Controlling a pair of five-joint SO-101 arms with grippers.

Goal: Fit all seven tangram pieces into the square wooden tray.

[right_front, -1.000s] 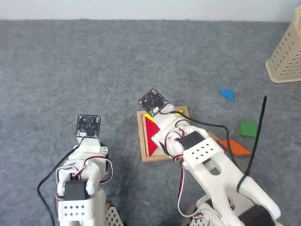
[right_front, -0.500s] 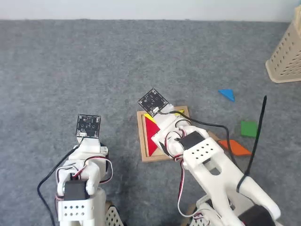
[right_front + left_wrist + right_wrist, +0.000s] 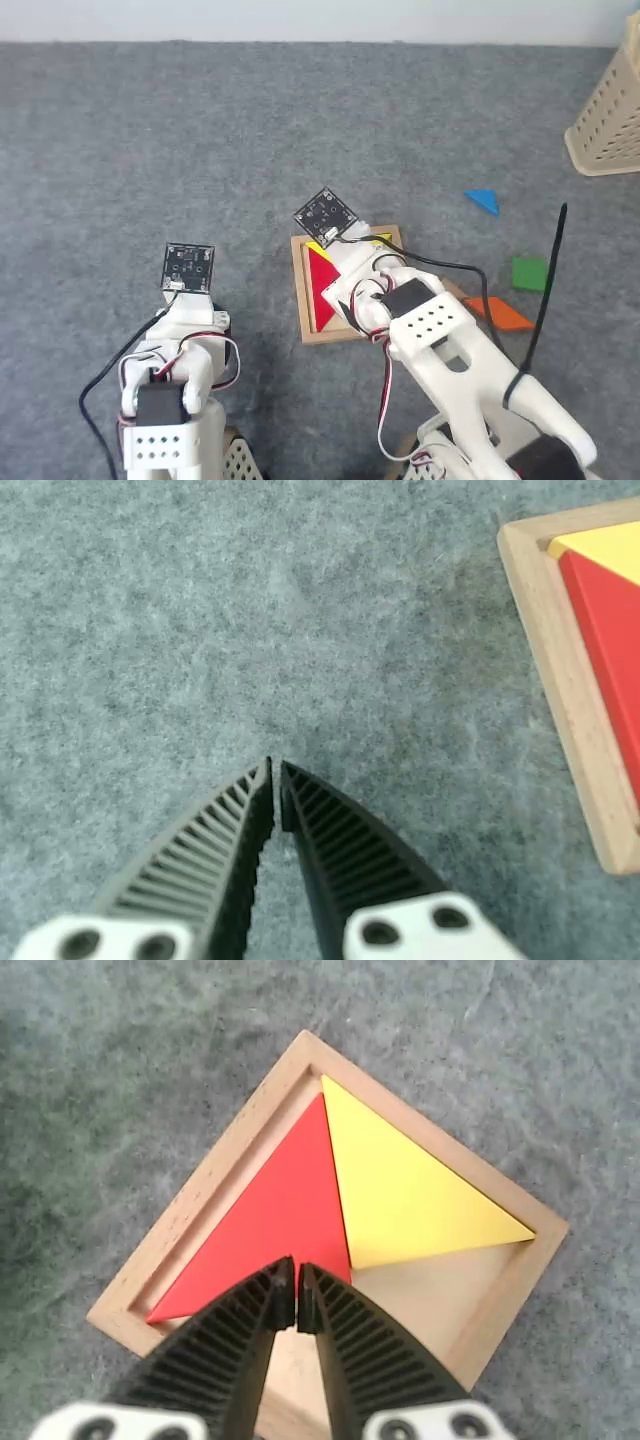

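Tray [image 3: 205, 1182]: we are seeing the square wooden tray lying flat on the table, directly beneath the right fingers and off to the right of the left fingers, apart from them.
Right fingers [image 3: 296, 1272]: they are clenching on nothing, tips pressing together, and hanging over the tray where the red triangle's corner is meeting the bare wooden floor; we cannot tell whether they are touching it.
Left fingers [image 3: 274, 775]: they are also clenching shut and holding nothing, pointing down at bare grey table.
Red triangle [image 3: 275, 1220]: it is lying in the tray just ahead of the right fingertips, its long side running along one rim.
Yellow triangle [image 3: 400, 1190]: it is sitting in the tray beyond the right fingertips, sharing one edge with the red triangle, its long side following the neighbouring rim.
Blue triangle [image 3: 483, 200]: it is resting on the table outside the tray, well to the right of the right fingers.
Green square [image 3: 528, 273]: it is lying on the table, also to their right.
Orange piece [image 3: 500, 314]: it is lying near the tray, to the right of the right fingers.
Table [image 3: 200, 130]: a grey felt-like surface is carrying everything.
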